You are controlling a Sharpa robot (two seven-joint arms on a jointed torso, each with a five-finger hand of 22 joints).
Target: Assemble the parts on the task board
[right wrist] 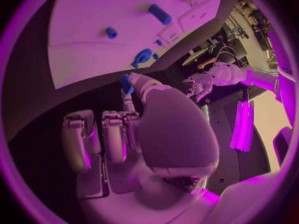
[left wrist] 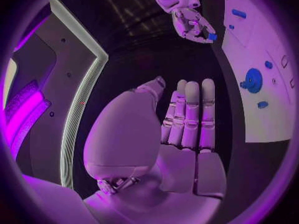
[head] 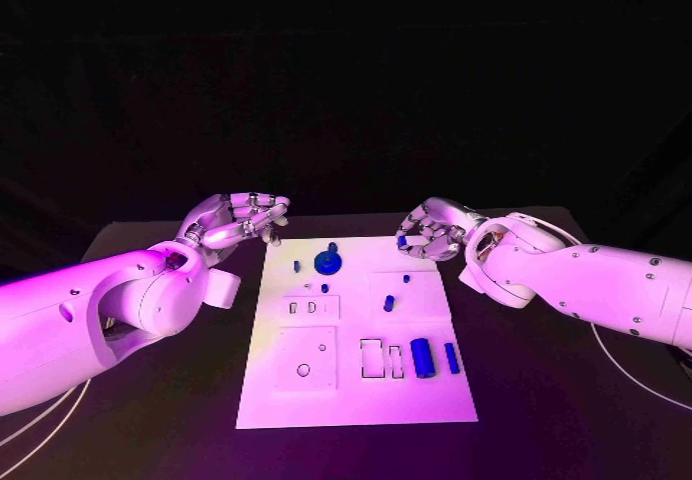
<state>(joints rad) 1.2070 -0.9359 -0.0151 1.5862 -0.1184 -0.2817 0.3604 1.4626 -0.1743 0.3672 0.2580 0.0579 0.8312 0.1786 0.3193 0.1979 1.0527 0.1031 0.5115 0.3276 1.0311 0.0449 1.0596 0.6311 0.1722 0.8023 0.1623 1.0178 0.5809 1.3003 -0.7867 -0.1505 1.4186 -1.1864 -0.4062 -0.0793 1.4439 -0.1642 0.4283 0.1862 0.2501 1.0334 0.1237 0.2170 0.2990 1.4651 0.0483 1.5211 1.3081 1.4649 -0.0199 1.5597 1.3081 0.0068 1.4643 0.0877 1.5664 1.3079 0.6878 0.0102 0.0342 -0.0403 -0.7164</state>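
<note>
Bare near edge of the task board; both hands hover off its far corners.

Blue parts: a long cylinder and a slim bar near the right edge, a round gear by the far edge. Left hand holds nothing, fingers loosely apart, over black table. Right hand pinches a small blue part between thumb and finger.

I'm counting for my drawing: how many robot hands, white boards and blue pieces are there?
Robot hands: 2, the left hand and the right hand
White board: 1
Blue pieces: 9, one pinched in the right hand
Total: 12
</note>
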